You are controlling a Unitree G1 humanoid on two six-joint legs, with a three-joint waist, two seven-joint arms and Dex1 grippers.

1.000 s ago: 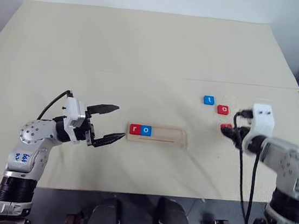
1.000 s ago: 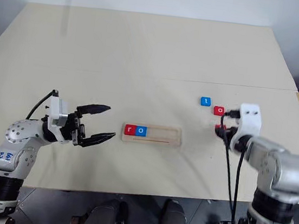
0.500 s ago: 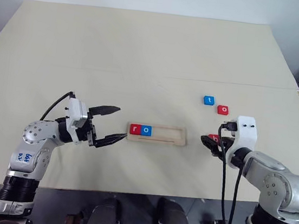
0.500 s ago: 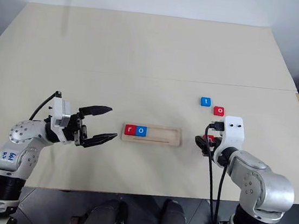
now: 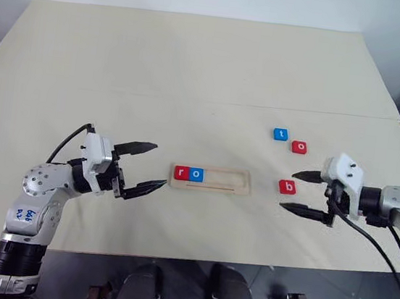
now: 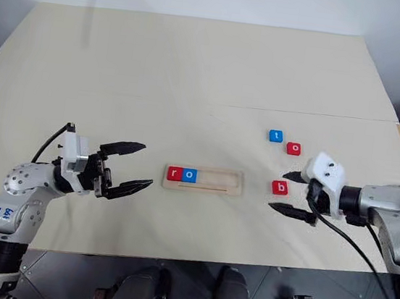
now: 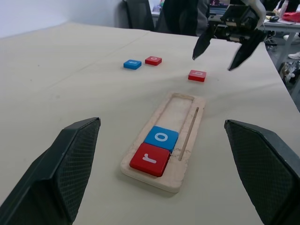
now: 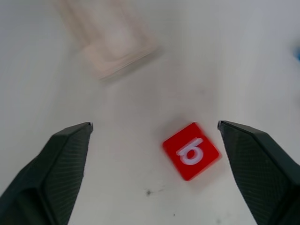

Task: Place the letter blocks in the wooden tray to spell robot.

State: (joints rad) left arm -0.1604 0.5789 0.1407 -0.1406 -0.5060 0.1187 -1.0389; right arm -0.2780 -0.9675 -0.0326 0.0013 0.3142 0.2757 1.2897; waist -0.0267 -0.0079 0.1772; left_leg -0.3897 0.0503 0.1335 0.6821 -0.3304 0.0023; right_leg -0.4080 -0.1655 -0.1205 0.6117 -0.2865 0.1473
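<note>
Hovering above the table [image 5: 196, 61] at its right side, the right gripper [image 5: 302, 193] has its 2 black fingers spread wide and grips nothing. The red "b" block [image 5: 287, 187] lies flat on the table just left of the fingertips, between their lines and touching neither. The blue "t" block [image 5: 280, 134] and the red "o" block [image 5: 299, 146] lie side by side farther back, near each other and apart from the "b" block. The wooden tray [image 5: 229, 182] lies near the table centre, left of the "b" block; the red "r" block [image 5: 181, 172] and the blue "o" block [image 5: 195, 173] fill its 2 leftmost places, touching. The left gripper [image 5: 147, 164] is left of the tray, fingers wide apart, empty, pointing toward it.
</note>
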